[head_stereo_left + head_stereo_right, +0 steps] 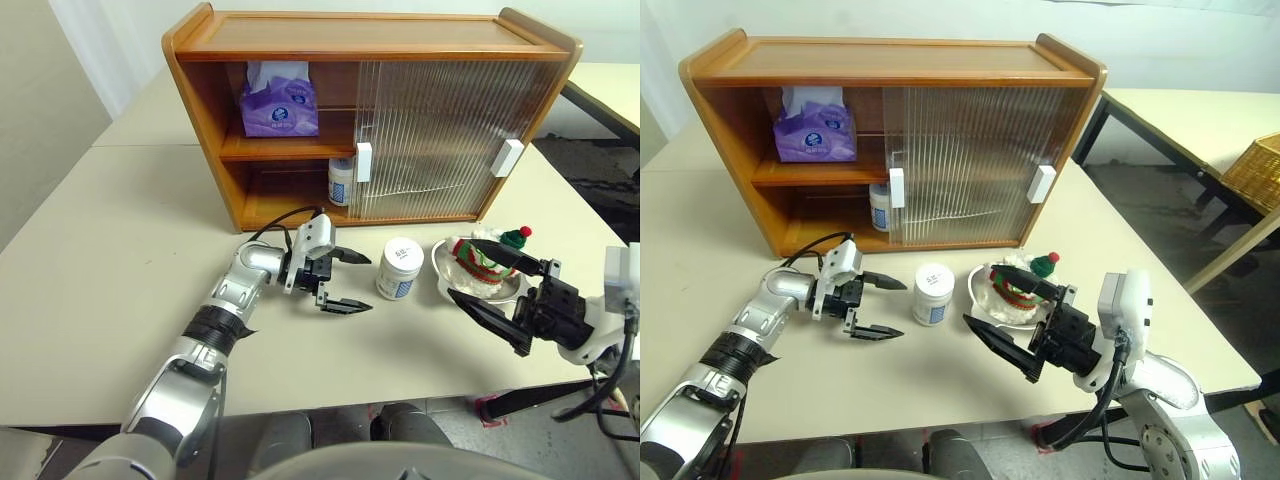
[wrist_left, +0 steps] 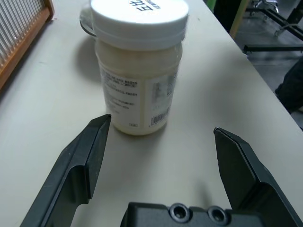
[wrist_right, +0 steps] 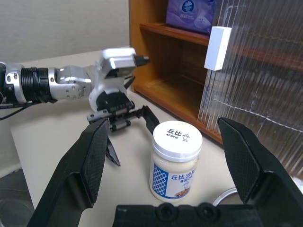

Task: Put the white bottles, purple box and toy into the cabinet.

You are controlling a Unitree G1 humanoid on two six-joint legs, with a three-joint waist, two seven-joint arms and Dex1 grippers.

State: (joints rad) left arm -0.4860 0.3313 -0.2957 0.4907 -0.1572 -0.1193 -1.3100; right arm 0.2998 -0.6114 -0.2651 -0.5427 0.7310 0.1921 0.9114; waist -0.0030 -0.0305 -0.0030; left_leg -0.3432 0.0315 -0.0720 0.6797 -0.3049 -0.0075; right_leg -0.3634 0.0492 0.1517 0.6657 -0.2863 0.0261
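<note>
You had the table (image 1: 110, 260) spread wide and pale under everything, and the cabinet (image 1: 370, 35) stood toward its far edge, left side open, both ribbed doors (image 1: 430, 140) slid across to the right half. Up on the top shelf at the open end sat the box (image 1: 278, 100), tissue poking out of its top. On the bottom shelf one bottle (image 1: 341, 181) stood right at the edge of the left door, half tucked behind it.

Out on the table in front of the cabinet, your left arm (image 1: 225, 305) reached in from the near edge and bent across toward the right. Your left gripper (image 1: 352, 282) was spread wide, empty, its fingers pointing at the second bottle (image 1: 399, 268), which stood upright just beyond the tips and not touched. In the left wrist view that bottle (image 2: 138, 66) sat just past the two fingertips, clear of both.

To the bottle's right, the dish (image 1: 500, 290) rested on the table with the toy (image 1: 485, 255) on it, green hat with its red bobble toward the cabinet. Your right gripper (image 1: 505, 300) hung at the near right, fingers parted wide, nothing between them, one finger crossing over the toy and the other low in front of the dish. I couldn't tell whether it touched either one.
</note>
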